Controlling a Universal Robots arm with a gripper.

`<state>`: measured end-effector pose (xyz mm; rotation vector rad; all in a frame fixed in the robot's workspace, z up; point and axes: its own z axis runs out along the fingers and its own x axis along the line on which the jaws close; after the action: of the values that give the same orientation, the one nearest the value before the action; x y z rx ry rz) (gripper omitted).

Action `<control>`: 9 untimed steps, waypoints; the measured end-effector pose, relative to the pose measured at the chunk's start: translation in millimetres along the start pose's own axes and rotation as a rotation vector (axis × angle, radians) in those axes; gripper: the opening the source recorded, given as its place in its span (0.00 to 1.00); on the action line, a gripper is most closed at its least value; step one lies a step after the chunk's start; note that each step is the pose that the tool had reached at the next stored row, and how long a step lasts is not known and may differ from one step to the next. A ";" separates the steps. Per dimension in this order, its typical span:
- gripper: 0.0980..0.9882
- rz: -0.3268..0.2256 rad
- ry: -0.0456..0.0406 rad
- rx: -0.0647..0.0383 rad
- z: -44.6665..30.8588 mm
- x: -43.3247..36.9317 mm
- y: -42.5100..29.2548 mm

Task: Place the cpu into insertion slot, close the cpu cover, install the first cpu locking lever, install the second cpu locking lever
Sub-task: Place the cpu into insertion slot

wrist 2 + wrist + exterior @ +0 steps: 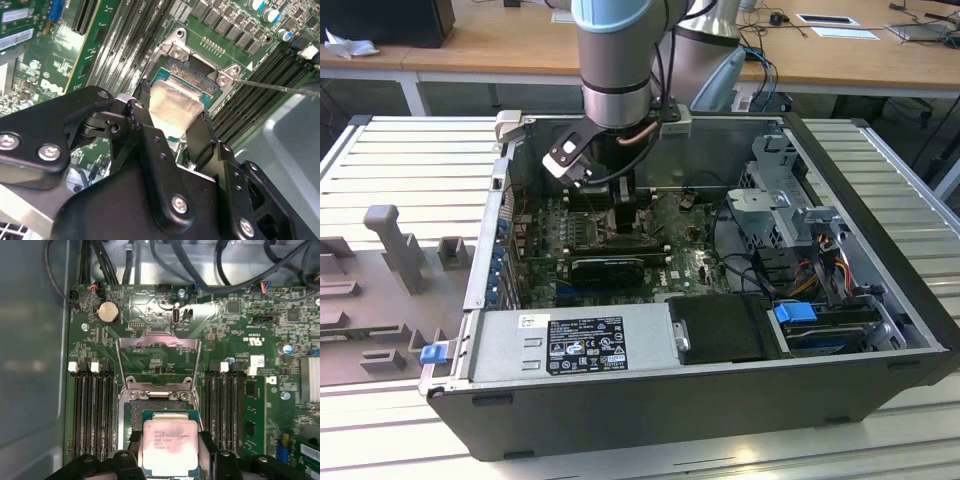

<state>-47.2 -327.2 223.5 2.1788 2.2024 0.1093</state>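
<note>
The cpu (170, 442), a pale silvery square on a green edge, hangs just over the insertion slot (131, 416), whose dark rim shows around it. My gripper (170, 462) is shut on the cpu, with one black finger (125, 460) on each side. In the second wrist view the cpu (172, 102) sits between the gripper's (172, 114) fingers (201, 131), low over the insertion slot (202, 79). The cpu cover (159, 346), a silver frame, stands swung open beyond the slot. A thin locking lever (280, 86) sticks out beside the socket. In the exterior view the gripper (623, 218) reaches down onto the motherboard.
Long black memory slots (92, 410) flank the socket on both sides. The open computer case (865, 345) holds a power supply (570, 340), drive cages (780, 200) and cables. A black card (608, 265) lies near the gripper. Grey fixtures (395, 240) stand on the table at the exterior view's left.
</note>
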 end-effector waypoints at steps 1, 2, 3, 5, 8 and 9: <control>0.49 -0.001 0.0000 0.000 1.5 1.2 -0.1; 0.49 -0.002 0.0002 0.000 3.5 2.8 -0.2; 0.49 -0.003 0.0003 0.000 4.7 4.2 -0.3; 0.49 -0.004 0.0005 0.000 8.2 6.6 -0.5; 0.49 -0.004 0.0003 0.000 14.7 8.4 -1.0; 0.49 -0.004 -0.0001 0.000 16.0 8.6 -1.1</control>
<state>-47.1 -318.3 207.7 2.1746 2.2063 0.1090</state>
